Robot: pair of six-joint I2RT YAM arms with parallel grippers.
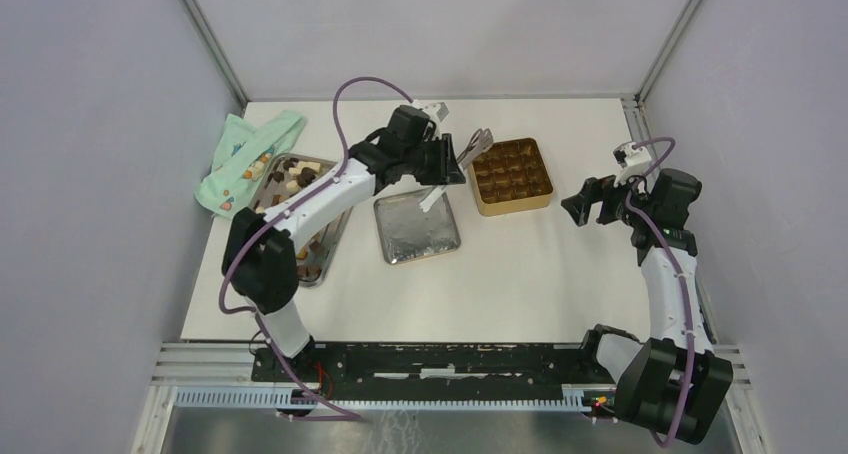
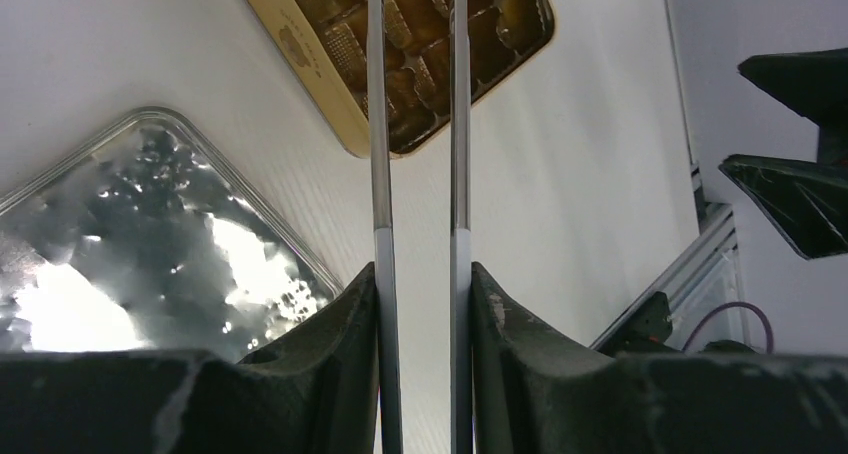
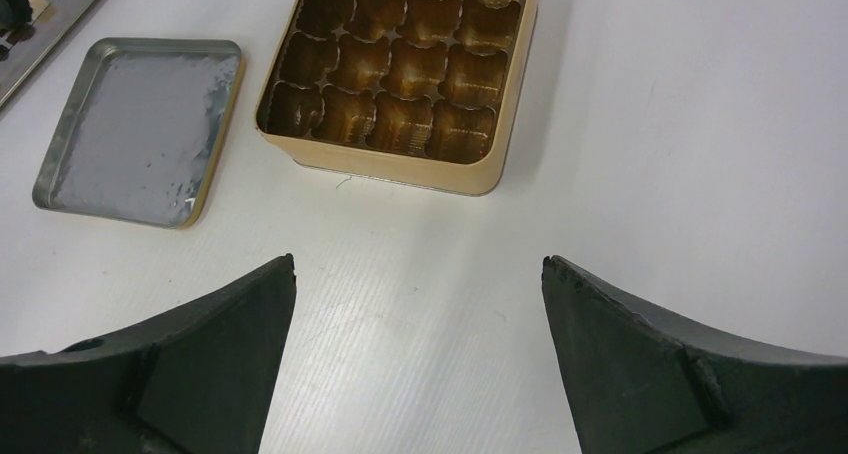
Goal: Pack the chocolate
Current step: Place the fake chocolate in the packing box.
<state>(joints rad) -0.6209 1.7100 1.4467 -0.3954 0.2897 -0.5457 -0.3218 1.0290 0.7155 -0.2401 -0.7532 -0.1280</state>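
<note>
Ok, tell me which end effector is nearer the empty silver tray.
Left. The left end effector, gripping tweezers, hangs at the silver tray's far right corner; the right end effector is open, off beyond the gold tin.

Two trays (image 1: 417,229), one tin (image 1: 512,210) (gold), one tweezers (image 1: 478,146).

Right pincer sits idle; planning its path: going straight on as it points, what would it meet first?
Probably the gold tin, its near wall straight ahead of the open right pincer; only table between. Height is unclear.
</note>
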